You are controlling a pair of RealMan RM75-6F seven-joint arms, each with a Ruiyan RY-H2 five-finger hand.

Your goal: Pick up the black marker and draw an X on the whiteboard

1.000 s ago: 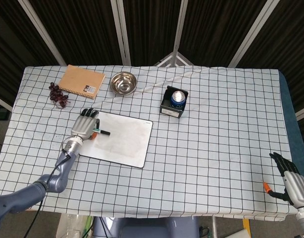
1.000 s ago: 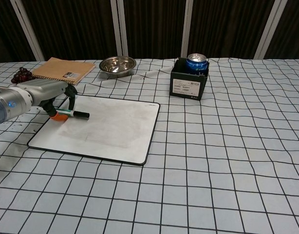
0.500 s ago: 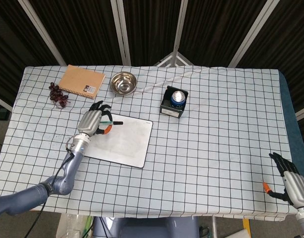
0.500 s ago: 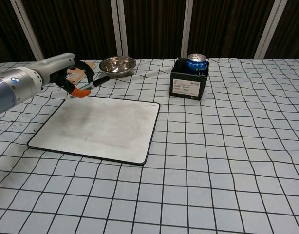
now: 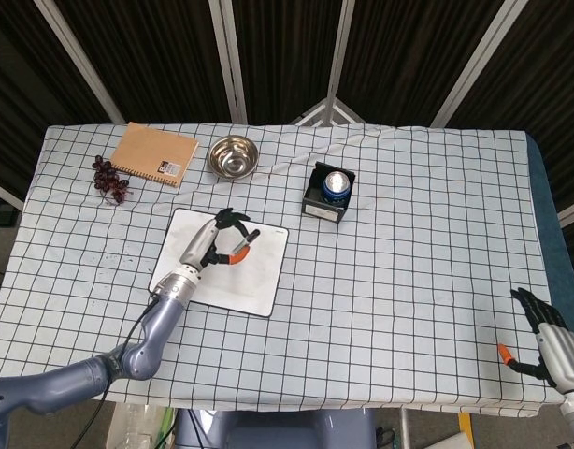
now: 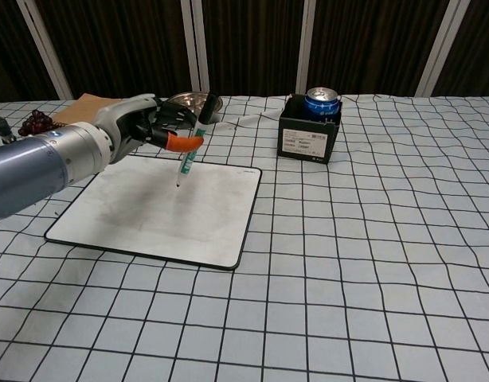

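Note:
The white whiteboard [image 5: 255,271] [image 6: 149,215] lies flat on the checked cloth, left of centre, and looks blank. My left hand [image 5: 212,245] [image 6: 137,127] hovers over the board's far half and holds the black marker [image 5: 249,238] [image 6: 187,163]. In the chest view the marker points steeply down, with its tip just above or at the board's surface; I cannot tell whether it touches. My right hand [image 5: 552,342] sits at the table's near right corner, far from the board, with fingers spread and nothing in them.
Behind the board stand a steel bowl [image 5: 234,155] [image 6: 181,102], a brown notebook [image 5: 156,154] and dark grapes [image 5: 110,178]. A black box [image 5: 327,196] [image 6: 309,138] holding a blue can [image 6: 322,99] stands to the board's far right.
My left hand has lifted the marker off the board's left edge, carried it rightward over the board, and turned it from lying flat to tip-down. The right hand has stayed put.

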